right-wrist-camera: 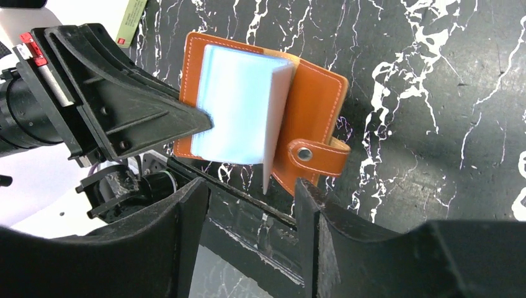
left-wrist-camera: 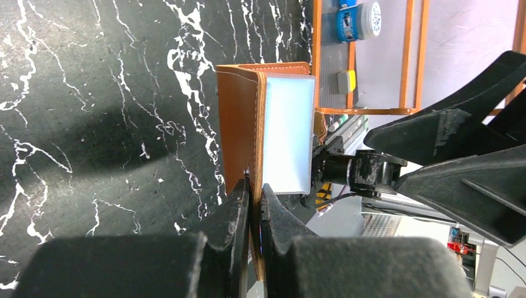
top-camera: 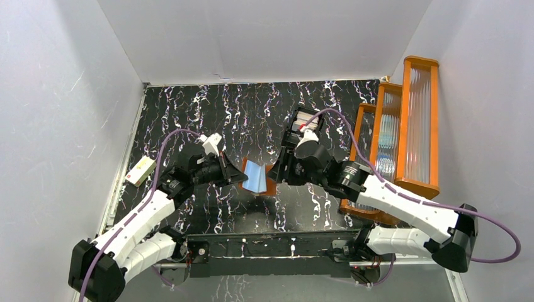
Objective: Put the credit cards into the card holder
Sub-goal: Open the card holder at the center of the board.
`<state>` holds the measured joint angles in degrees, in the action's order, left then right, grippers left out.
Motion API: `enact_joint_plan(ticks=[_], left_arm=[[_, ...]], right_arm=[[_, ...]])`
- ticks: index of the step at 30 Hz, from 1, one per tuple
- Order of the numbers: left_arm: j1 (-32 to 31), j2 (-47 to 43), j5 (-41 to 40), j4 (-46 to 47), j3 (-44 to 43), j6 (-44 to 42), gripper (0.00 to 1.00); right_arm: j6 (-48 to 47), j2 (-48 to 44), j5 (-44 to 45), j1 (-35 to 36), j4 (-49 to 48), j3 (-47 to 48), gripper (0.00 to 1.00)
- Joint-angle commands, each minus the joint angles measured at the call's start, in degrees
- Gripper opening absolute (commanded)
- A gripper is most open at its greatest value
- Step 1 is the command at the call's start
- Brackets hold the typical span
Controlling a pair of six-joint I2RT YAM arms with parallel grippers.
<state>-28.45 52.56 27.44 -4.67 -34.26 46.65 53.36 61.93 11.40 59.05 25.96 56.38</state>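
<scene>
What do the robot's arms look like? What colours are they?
The left arm and the right arm both have chunky white shells with black joints. A thin purple cable loops along each one. The left gripper and the right gripper have black, wedge-shaped fingers.
</scene>
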Motion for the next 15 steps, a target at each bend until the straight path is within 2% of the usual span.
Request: enact_joint_plan(ticks=[1,6,11,15], left_arm=[[0.1,0.1,-0.3,-1.4,-1.2,-1.2,0.00],[0.1,-0.5,1.9,2.3,1.7,0.8,0.00],[0.1,-0.5,5.4,11.9,8.6,7.2,0.00],[0.1,0.0,5.8,15.3,11.5,8.0,0.00]], right_arm=[[-2.9,2.5,-1.2,0.5,-2.3,3.9,0.58],[-4.0,6.5,-4.9,0.5,-9.4,1.7,0.37],[-4.3,10.7,-4.7,0.5,-11.7,-0.1,0.30],[-4.3,14.1,-1.8,0.5,-9.9,-1.1,0.25]])
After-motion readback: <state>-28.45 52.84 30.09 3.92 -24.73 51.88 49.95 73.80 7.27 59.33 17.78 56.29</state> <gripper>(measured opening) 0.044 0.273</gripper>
